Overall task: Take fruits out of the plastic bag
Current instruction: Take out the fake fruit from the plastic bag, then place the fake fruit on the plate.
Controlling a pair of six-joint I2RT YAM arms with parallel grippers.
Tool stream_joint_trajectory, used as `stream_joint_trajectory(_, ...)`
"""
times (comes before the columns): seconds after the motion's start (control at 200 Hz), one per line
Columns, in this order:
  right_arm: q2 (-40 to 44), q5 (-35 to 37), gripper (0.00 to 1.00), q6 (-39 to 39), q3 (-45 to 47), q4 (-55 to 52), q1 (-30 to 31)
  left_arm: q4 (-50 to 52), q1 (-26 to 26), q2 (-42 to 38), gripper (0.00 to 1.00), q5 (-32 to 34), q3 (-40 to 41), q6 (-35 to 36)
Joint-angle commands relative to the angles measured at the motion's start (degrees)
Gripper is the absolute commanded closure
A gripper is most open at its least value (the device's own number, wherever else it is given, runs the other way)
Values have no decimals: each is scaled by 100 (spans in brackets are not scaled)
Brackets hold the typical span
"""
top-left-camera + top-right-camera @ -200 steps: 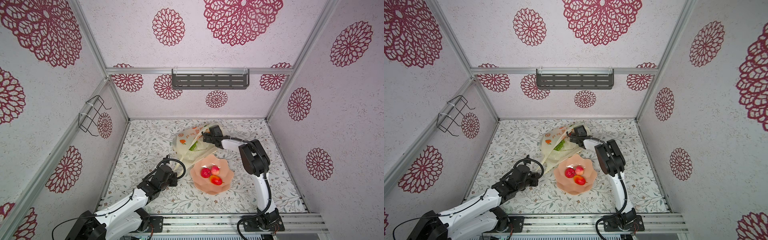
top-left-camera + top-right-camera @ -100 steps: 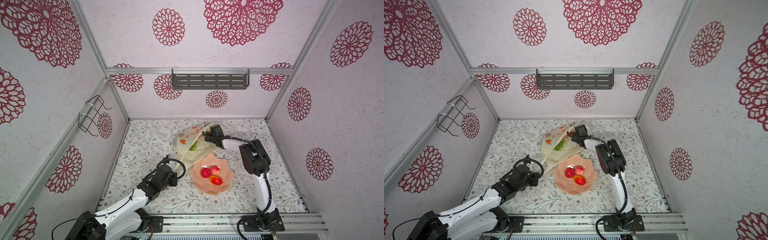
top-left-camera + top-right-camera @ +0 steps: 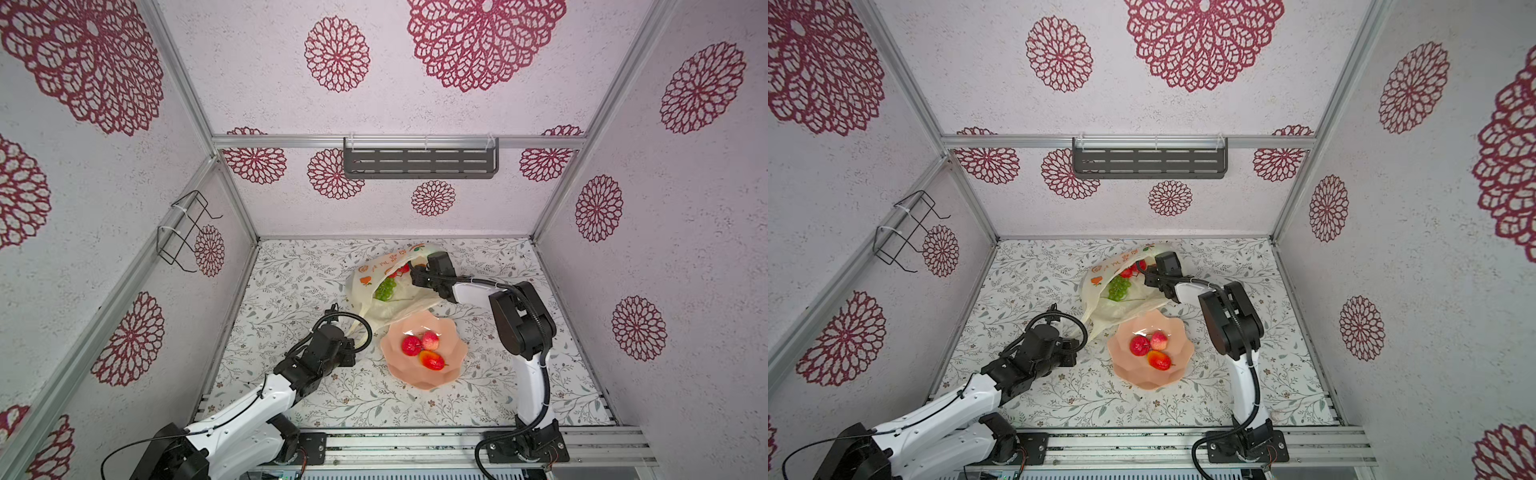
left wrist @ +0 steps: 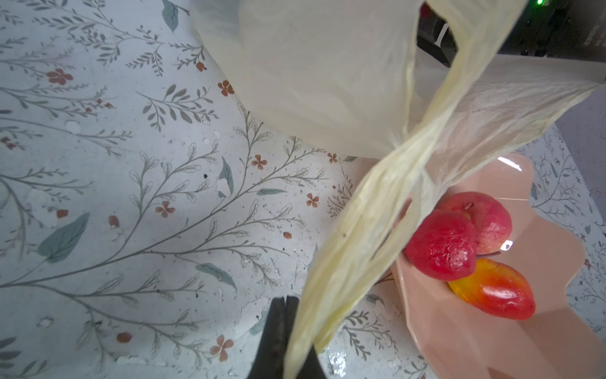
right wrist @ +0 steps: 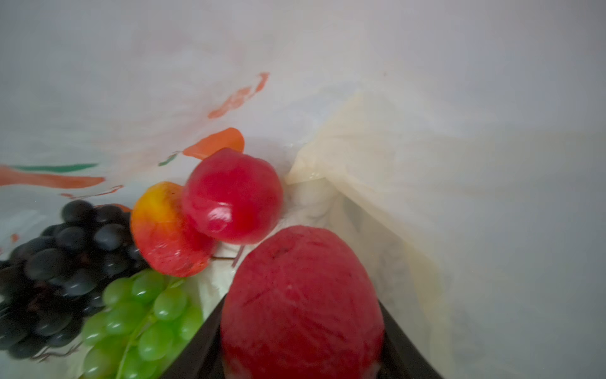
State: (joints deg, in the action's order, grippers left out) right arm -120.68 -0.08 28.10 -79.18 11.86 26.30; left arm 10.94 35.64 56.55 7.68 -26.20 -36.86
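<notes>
Plastic bag [image 3: 409,305] lying open at far middle of floral counter [image 3: 299,286], pink bowl [image 3: 451,332] just near of it holding three fruits [image 3: 411,345], left end effector [image 4: 286,305] pinched together on bag's handle [image 4: 377,213], right end effector [image 3: 411,272] inside bag, clamped on red fruit [image 5: 301,305], green grapes [image 5: 141,321] beside

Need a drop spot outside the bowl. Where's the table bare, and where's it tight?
Bare: table between bowl and front rail; bag to left wall; right arm to right wall. Tight: where bag, bowl and left gripper meet, handle taut across, bag over bowl's rim.
</notes>
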Motion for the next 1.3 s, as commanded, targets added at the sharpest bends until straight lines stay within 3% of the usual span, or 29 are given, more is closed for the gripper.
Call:
stream_joint_trajectory(0.0, 544, -416, 46, 12, 206, 263, -1, 182, 40, -130, 100, 238, -259, 50)
stream_joint_trajectory(0.595, 1308, -2724, 46, -311, 1269, 1498, 409, 582, 40, -176, 100, 489, -812, 93)
stream_joint_trajectory(1.146, 2841, -3016, 44, -1028, 2290, 1642, 927, 817, 31, -312, 100, 735, -927, 52)
stream_joint_trajectory(1.291, 3093, -3007, 43, -901, 2537, 1819, 924, 792, 31, -312, 100, 713, -884, 49)
